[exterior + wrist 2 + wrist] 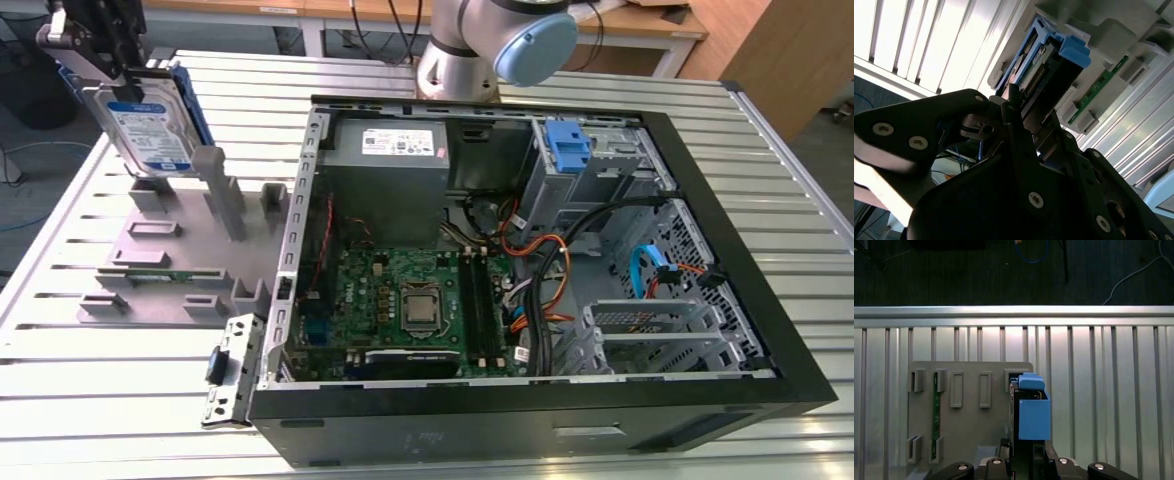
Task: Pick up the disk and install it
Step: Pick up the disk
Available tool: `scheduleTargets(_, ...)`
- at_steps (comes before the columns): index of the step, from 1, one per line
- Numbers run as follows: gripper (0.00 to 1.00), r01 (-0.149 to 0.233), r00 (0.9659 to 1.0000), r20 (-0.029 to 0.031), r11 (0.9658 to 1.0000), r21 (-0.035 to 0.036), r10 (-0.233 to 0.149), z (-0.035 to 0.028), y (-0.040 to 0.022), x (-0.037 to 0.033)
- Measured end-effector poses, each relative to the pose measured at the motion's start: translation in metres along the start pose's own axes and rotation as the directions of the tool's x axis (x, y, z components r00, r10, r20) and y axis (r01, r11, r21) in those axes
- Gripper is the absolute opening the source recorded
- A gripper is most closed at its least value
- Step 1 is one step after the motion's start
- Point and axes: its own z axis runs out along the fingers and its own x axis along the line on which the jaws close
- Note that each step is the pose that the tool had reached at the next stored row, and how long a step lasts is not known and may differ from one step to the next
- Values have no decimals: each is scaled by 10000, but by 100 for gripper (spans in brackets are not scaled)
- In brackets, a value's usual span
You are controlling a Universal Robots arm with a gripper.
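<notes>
Arm link [461, 55]: smooth silver-grey metal tube with a rounded joint housing.
Joint cap [537, 47]: round, pale blue, faintly glossy.
Tool [123, 75]: black body, with a light silver-grey plate [60, 40] on the side towards the exterior view's left.
Tool links [929, 125]: matt black, flat and angular with rounded corners.
Fingers [1016, 135]: thin, black, blade-like.
Screws [1035, 199]: small round silver heads, set in the black links in both wrist views.

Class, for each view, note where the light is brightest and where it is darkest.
Exterior view: even light, pale table, black computer case wall. Second wrist view: table slats glare white; the gripper gripping the disk sits in shadow. First wrist view: the table's edge rail gleams, the floor beyond is dark.
</notes>
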Motion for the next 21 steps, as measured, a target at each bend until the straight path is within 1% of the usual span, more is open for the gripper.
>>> scheduleTargets(2,35,1,10000,0,10000,-1,-1,-2,0,0)
scheduleTargets(8,35,0,10000,0,10000,1,0,-38,1,-1)
scheduleTargets(21,35,0,10000,-1,10000,-2,0,-53,2,-2)
